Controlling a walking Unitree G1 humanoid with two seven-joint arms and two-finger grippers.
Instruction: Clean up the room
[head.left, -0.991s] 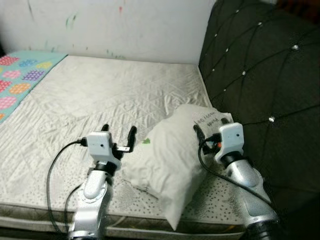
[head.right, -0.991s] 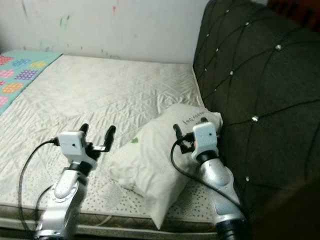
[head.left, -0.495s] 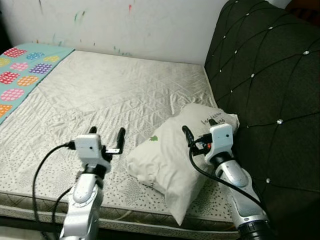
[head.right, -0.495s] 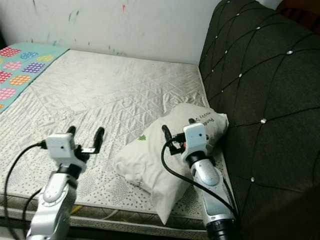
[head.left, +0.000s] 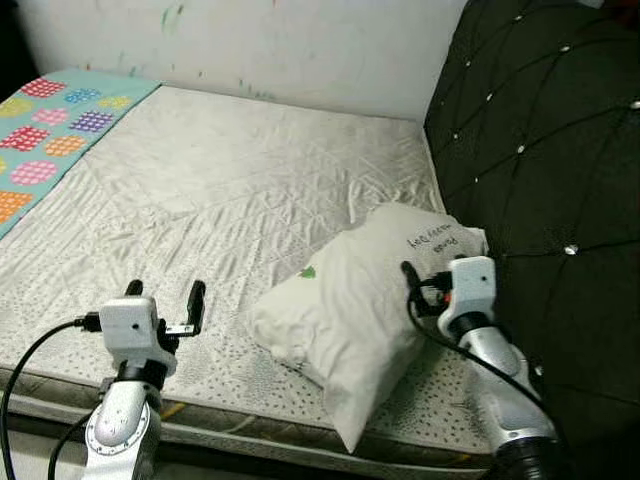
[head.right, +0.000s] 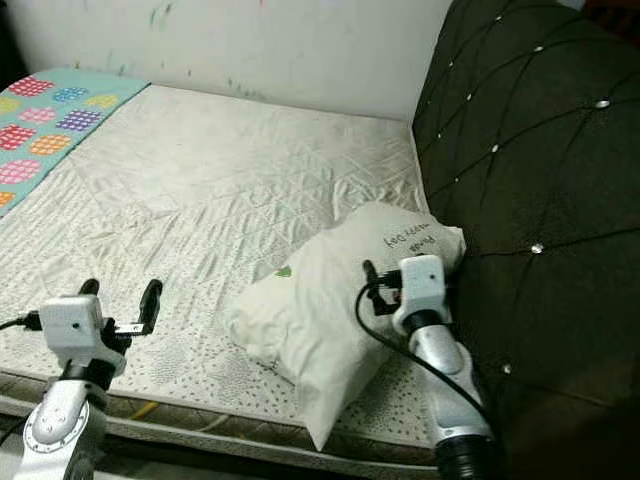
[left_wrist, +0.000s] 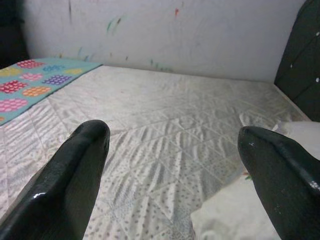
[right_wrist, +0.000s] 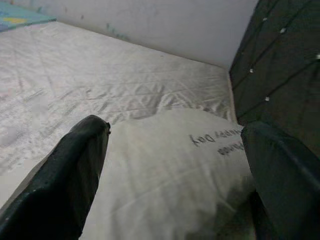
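The left gripper (head.left: 163, 298) has been drawn back toward the mattress (head.left: 230, 190) edge; the right gripper (head.left: 428, 282) is kept over the pillow (head.left: 350, 300) beside the headboard (head.left: 540, 130). Both are spread open and empty, so no grasp has been made.

The bed (head.left: 230, 190) lies broad and bare from the wall down to its near edge, so there is plenty of room to reach over the quilted mattress. The white pillow (head.left: 365, 300) sits lumped at the right, near the front edge, pressed close to the dark tufted headboard (head.left: 540, 150), which walls off that whole side. The right hand (head.left: 425, 285) is at the pillow's right flank, in the tight space before the headboard. The left hand (head.left: 163, 303), fingers apart, has open mattress ahead, the pillow well off to its right. A patterned blanket (head.left: 50, 120) covers the far left corner.
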